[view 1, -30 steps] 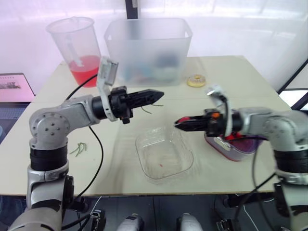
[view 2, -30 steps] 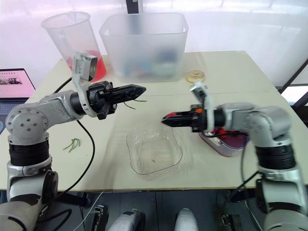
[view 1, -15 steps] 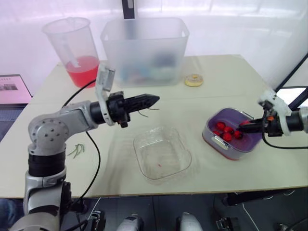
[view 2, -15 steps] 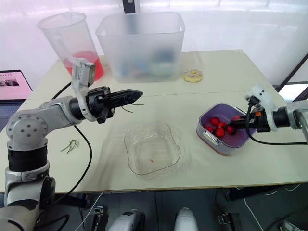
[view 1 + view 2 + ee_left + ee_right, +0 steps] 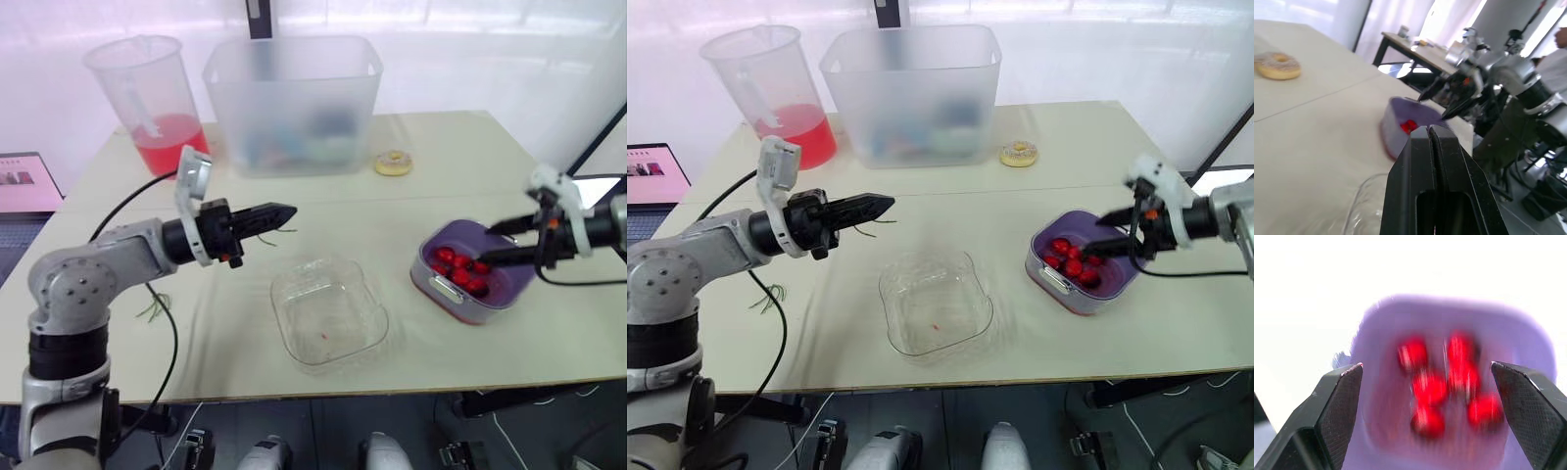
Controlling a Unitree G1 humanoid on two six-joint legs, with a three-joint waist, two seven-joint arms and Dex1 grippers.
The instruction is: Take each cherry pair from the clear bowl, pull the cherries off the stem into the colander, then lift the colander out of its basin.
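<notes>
Bowl [image 5: 343,294] centre; colander [image 5: 470,305] holding cherries [image 5: 460,266] to right; jug [image 5: 147,88], bin [image 5: 292,98] behind.

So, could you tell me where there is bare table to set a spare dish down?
Bare table lies between the clear bowl and the colander, and at the far right corner beyond the donut. The back left is crowded by the pitcher and bin; the open right gripper hovers at the colander.

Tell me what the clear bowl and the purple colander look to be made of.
Clear bowl: likely thin glossy plastic, possibly glass. The table shows through it and its rounded rim catches highlights. Purple colander: probably moulded plastic, opaque with a smooth, soft sheen. Its uniform colour and rounded corners suggest that, but it is not certain.
</notes>
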